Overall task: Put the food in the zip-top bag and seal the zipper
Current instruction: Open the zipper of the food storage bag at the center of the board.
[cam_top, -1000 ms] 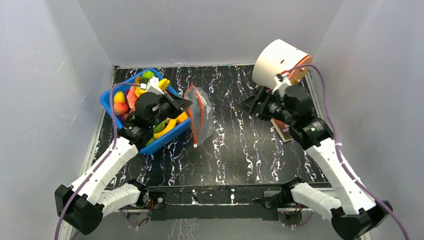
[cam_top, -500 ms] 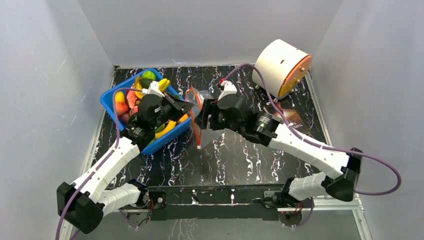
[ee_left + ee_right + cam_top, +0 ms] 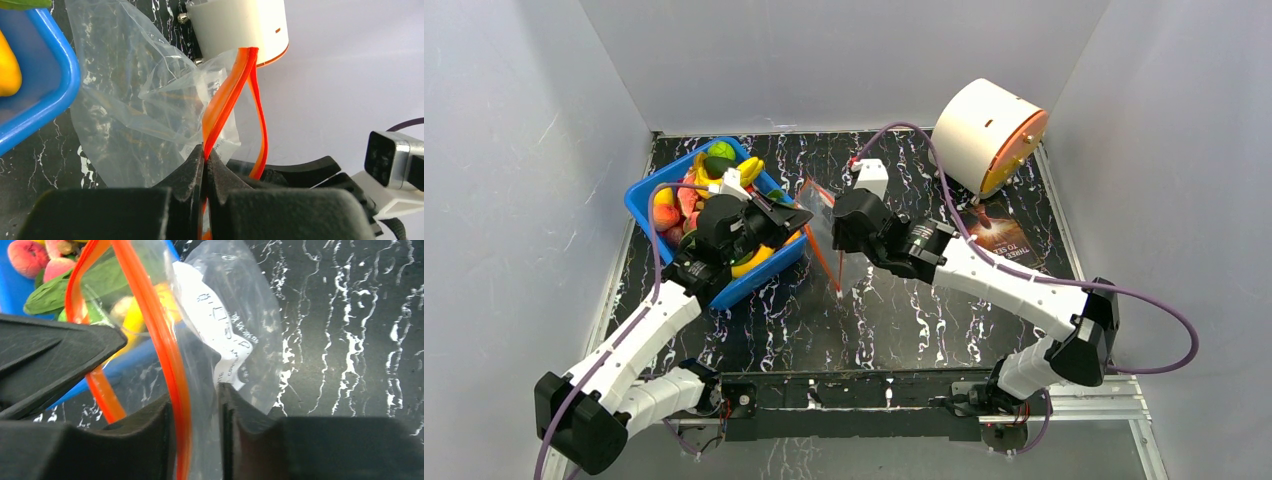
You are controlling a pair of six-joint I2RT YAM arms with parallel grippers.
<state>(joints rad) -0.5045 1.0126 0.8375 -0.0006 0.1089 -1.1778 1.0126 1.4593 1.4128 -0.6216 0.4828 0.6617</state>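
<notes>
Two end effectors meet at one zip-top bag [image 3: 125, 100]. Left end effector [image 3: 205, 152]: clamped tight on one lip of the zipper [image 3: 225, 95]. Right end effector [image 3: 195, 395]: slightly open, fingers straddling the other lip without visibly pinching it. One blue basket [image 3: 637, 200] beside the left end effector contains the food [image 3: 667, 212], several pieces.

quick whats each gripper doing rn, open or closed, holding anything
left gripper: closed, pinching the zipper of the zip-top bag
right gripper: open, jaws either side of the zipper's other strip, not clamped yet
</notes>
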